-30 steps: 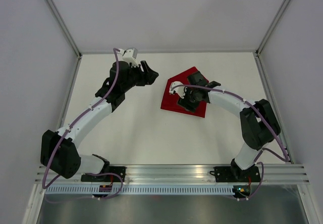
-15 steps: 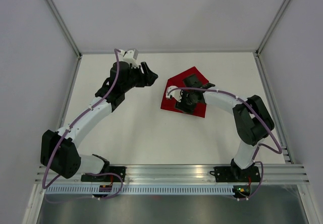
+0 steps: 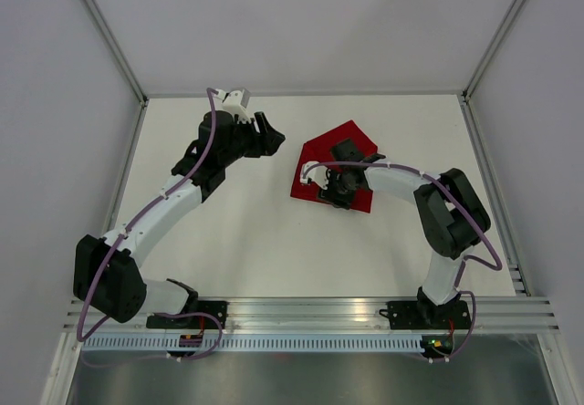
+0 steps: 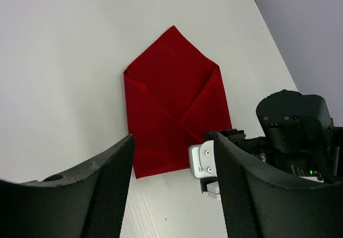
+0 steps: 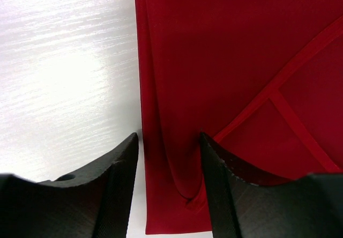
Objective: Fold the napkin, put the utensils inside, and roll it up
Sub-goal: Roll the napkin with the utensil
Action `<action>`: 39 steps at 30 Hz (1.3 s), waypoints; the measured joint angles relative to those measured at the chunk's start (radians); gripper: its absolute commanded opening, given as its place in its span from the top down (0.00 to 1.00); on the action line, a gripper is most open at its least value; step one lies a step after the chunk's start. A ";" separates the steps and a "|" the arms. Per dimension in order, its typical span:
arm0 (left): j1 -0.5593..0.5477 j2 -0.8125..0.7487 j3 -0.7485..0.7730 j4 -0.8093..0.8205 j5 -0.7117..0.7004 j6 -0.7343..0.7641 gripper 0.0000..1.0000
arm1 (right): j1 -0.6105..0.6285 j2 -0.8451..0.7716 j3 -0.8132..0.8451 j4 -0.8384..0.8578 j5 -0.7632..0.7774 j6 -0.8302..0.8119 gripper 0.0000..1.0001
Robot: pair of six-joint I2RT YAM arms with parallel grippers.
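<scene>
Worktop [image 3: 255,232]: white, enclosed by pale walls on three sides.

Napkin [image 3: 339,135]: lies on the far right-of-centre part of the worktop, folded into a five-sided envelope shape. In the left wrist view the napkin [image 4: 171,109] shows one pointed corner away from the camera, a straight left side, and two overlapping flaps whose edges run as diagonal lines across its face. It lies flat against the worktop [image 4: 64,61].

Right fingers [image 3: 339,192]: positioned low over the near edge of the napkin, with the right arm [image 4: 292,123] reaching in from the right. In the right wrist view the right fingers [image 5: 112,190] stand a moderate gap apart and straddle the long side of the napkin [image 5: 225,61]: one finger is over the bare worktop [image 5: 64,61], the other over red cloth. A narrow folded strip of the napkin runs between them, with a small pucker close to the inner face of the finger on the cloth side. Nothing is clamped between them. Two hem bands meet on the cloth ahead of that finger.

Left fingers [image 3: 265,136]: held to the left of the napkin, clear of it, pointing toward it. In the left wrist view the left fingers [image 4: 107,190] are spread wide and empty
</scene>
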 measured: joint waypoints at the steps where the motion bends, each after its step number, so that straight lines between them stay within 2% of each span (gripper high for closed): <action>1: 0.000 0.000 0.000 0.000 0.002 0.002 0.34 | 0.000 0.000 0.000 0.000 0.000 -0.001 0.47; 12: 0.000 0.000 -0.001 0.001 0.017 0.019 0.35 | 0.000 0.014 0.010 0.000 0.003 -0.015 0.59; 15: 0.000 0.000 -0.004 0.003 0.019 0.021 0.36 | 0.000 0.023 0.018 0.000 0.004 -0.020 0.70; 25: -0.017 -0.047 -0.065 0.014 0.011 0.056 0.38 | -0.023 0.064 0.074 -0.042 -0.026 -0.034 0.88; 34: -0.161 -0.216 -0.194 0.116 -0.131 0.162 0.43 | -0.088 0.118 0.156 -0.145 -0.162 -0.076 0.91; 39: -0.250 -0.248 -0.263 0.161 -0.229 0.230 0.46 | -0.122 0.148 0.195 -0.201 -0.230 -0.109 0.91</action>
